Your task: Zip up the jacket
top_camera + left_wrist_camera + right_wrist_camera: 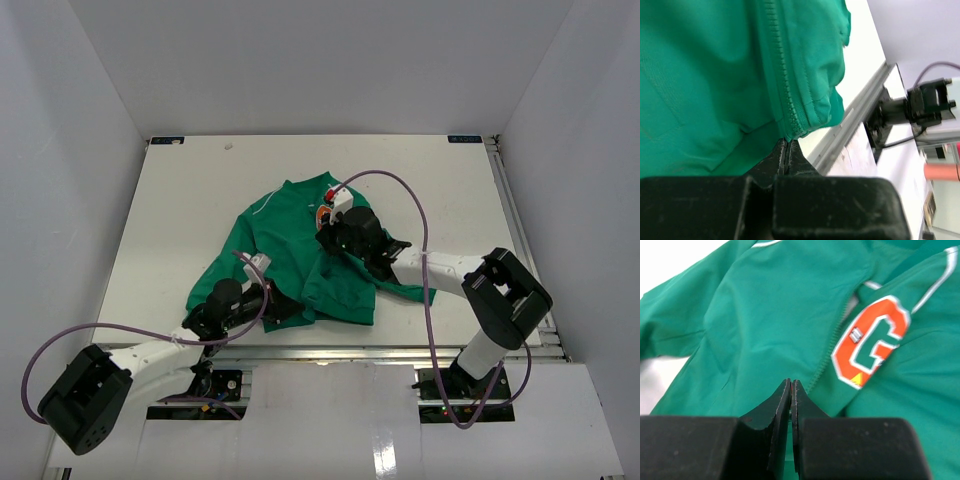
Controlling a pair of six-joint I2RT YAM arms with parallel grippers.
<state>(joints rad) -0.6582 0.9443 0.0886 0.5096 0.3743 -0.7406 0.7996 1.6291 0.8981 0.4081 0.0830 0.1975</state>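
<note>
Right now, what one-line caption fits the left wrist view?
Shut left gripper pinches the small green fabric jacket at the bottom end of its zipper near the edge of the white table.

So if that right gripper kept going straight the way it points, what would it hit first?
The jacket: green fabric lies directly ahead of the right gripper, just beside the zipper. It may already be touching; depth is unclear.

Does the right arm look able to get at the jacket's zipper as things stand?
Probably yes. The right claw, shut, sits right by the zipper, next to the orange G emblem on the jacket; the fabric there lies bare, with nothing between them.
</note>
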